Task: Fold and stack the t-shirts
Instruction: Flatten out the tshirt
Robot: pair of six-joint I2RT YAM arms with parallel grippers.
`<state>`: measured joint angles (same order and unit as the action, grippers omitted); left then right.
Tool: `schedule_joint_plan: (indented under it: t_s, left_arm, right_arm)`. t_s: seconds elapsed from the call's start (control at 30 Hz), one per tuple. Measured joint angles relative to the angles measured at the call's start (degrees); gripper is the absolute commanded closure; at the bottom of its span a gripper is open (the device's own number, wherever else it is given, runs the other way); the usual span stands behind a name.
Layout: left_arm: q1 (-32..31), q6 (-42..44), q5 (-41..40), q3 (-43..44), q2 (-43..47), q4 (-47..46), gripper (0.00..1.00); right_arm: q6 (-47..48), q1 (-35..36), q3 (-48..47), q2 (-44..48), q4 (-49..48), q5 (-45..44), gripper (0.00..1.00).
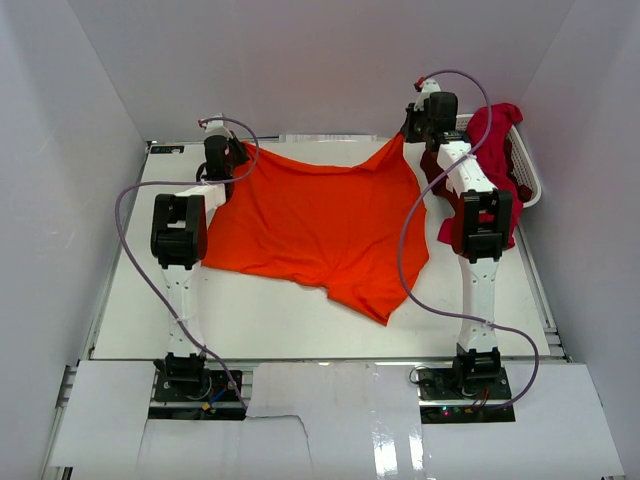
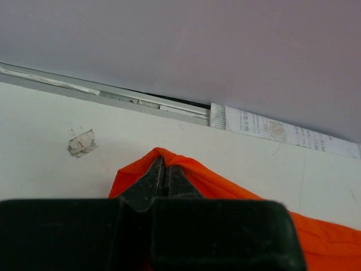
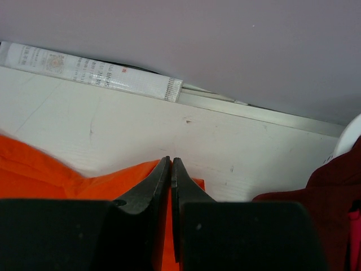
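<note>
Orange shirt (image 1: 320, 225) pinched at its far corners by left pincer (image 2: 163, 164) and right pincer (image 3: 171, 162) — pull evenly so it lies flat.

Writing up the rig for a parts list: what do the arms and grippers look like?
The left arm and right arm have white links with chunky black joint housings. A lavender cable loops along each. The left gripper and right gripper have dark, tapered fingers.

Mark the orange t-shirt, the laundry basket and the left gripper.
orange t-shirt (image 1: 320, 225): top external view, middle of the spread cloth.
laundry basket (image 1: 528, 172): top external view, its white right rim.
left gripper (image 2: 164, 166): left wrist view, between fingertips pinching the shirt's edge.
</note>
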<state>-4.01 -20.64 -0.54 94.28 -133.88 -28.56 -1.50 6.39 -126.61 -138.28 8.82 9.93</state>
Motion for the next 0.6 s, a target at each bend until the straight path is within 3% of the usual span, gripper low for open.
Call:
schedule_joint_plan:
  t_s: [0.2,0.6]
  left_arm:
    - [0.1,0.0,2.5,3.7,-4.7,0.8,1.0]
    - [0.5,1.4,2.5,5.6,-4.9,1.7,1.0]
  right_arm:
    - [-0.3,0.0,1.6,-0.9,-1.1,-0.6,0.92]
    - [-0.2,0.3,6.2,-0.2,-1.3,0.8,0.92]
